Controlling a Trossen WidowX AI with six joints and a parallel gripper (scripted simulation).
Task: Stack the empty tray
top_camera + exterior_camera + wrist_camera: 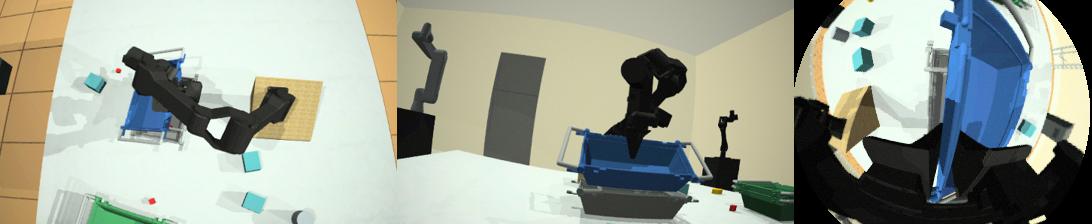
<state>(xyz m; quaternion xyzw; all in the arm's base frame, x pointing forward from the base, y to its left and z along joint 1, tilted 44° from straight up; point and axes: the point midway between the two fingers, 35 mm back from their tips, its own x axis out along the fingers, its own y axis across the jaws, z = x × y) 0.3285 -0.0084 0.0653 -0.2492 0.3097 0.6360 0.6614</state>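
The empty blue tray (148, 113) (637, 182) (989, 95) is held over the grey tray, slightly tilted, with its own bars out past its ends. My gripper (633, 155) (946, 125) is shut on one of its long walls. The grey tray (630, 206) (937, 100) stands on the table below. Its left bar (600, 190) and right bar (677, 195) lie in across its top. A red bit of load (170, 126) shows inside it in the top view; most of its load is hidden. Whether the blue tray touches the bars I cannot tell.
A green tray (116, 217) (767, 203) stands off to one side. Teal blocks (251, 161) (862, 59), red blocks (152, 201) (732, 207), a yellow block (716, 191) and a grey cylinder (304, 217) are scattered about. A wooden block (308, 113) is under the arm's base.
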